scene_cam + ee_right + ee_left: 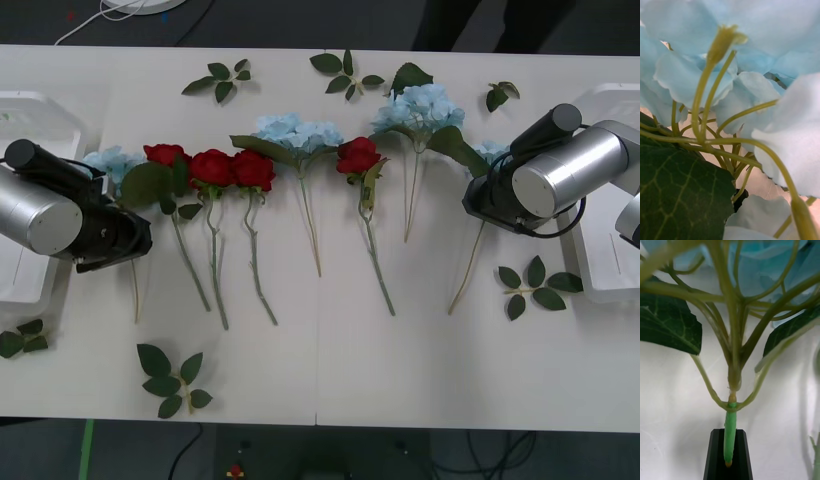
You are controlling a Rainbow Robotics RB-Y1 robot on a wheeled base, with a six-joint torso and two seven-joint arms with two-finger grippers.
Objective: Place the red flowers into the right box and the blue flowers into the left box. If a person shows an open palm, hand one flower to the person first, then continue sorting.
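Note:
Several red flowers (254, 168) and blue flowers (297, 130) lie in a row across the white table, stems toward me. My left gripper (128, 243) is low over the leftmost blue flower (112, 160). In the left wrist view its black fingers (715, 461) are together around that flower's green stem (730, 435). My right gripper (482, 208) hangs over the rightmost blue flower (490, 150), whose pale petals (790, 150) and dark leaf (681, 195) are very close in the right wrist view. The left box (40, 110) is at the left edge and the right box (612, 288) at the right edge.
Loose green leaf sprigs lie at the back (222, 80), the front left (170, 385), the far left (22, 340) and near the right box (530, 285). A white cable (110, 15) runs behind the table.

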